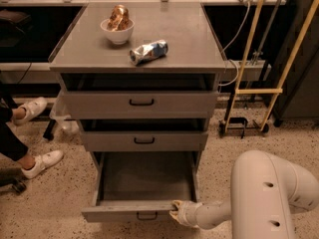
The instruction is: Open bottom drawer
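Observation:
The bottom drawer (pixel 130 210) of the grey cabinet is pulled far out, and its inside (pixel 147 176) shows bare and empty. Its short front panel carries a small black loop handle (pixel 146 216) at the centre. My gripper (pixel 175 212) is at the right end of that front panel, against its top edge, on the end of my white arm (pixel 264 198), which comes in from the lower right. The middle drawer (pixel 144 140) and the top drawer (pixel 141 102) sit above, each slightly out.
On the cabinet top (pixel 189 44) stand a white bowl (pixel 117 30) with food and a crushed can (pixel 148 51) lying on its side. A person's feet in white shoes (pixel 42 162) are at the left. A yellow-framed cart (pixel 256 91) stands at the right.

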### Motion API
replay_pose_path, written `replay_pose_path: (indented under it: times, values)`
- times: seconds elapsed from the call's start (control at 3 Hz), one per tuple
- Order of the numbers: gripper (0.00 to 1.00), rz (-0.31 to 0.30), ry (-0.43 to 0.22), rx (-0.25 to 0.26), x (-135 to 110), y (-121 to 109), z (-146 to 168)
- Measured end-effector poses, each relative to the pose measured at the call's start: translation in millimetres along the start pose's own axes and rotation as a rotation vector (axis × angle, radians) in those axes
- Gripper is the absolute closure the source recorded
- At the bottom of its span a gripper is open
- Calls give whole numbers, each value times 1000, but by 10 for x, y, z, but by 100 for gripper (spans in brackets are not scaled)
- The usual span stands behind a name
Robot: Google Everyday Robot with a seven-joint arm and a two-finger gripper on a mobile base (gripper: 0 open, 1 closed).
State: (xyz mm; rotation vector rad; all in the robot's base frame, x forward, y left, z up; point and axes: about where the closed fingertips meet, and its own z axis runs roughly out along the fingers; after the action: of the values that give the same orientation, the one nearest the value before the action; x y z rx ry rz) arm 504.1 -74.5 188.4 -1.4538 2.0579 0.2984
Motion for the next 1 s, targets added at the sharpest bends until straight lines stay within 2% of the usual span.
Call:
replay_pose_path:
  times: [1.0]
  values:
    - [100,13,11,-1,22,-25,-21]
